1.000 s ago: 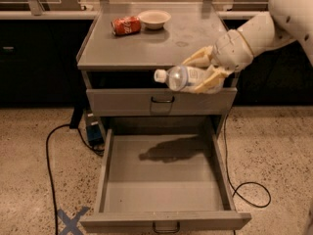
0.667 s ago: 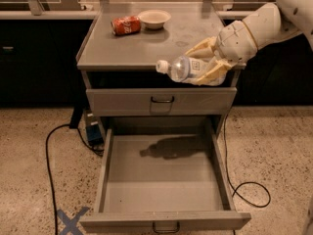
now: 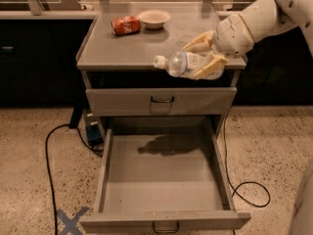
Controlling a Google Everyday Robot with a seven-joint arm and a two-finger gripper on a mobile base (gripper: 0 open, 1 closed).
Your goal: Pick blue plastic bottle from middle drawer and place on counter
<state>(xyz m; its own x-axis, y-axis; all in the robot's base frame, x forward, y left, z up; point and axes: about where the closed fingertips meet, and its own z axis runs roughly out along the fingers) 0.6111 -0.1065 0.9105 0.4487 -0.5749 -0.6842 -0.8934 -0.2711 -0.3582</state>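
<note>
The blue plastic bottle (image 3: 182, 64) is clear with a white cap pointing left and lies sideways in my gripper (image 3: 198, 58). The cream fingers (image 3: 209, 67) are shut on its base end. The bottle hangs in front of the counter's (image 3: 127, 48) front right edge, about level with its top. The middle drawer (image 3: 164, 177) is pulled out wide open below, and its grey floor holds only the bottle's shadow. My white arm reaches in from the upper right.
A red soda can (image 3: 125, 25) lies on its side and a white bowl (image 3: 154, 18) stands at the counter's back. The top drawer (image 3: 161, 101) is shut. Black cables (image 3: 49, 151) run over the speckled floor on both sides. A blue tape cross (image 3: 71, 221) marks the floor at lower left.
My gripper has lifted the bottle up from in front of the top drawer to the height of the counter's front edge. The drawer stays open.
</note>
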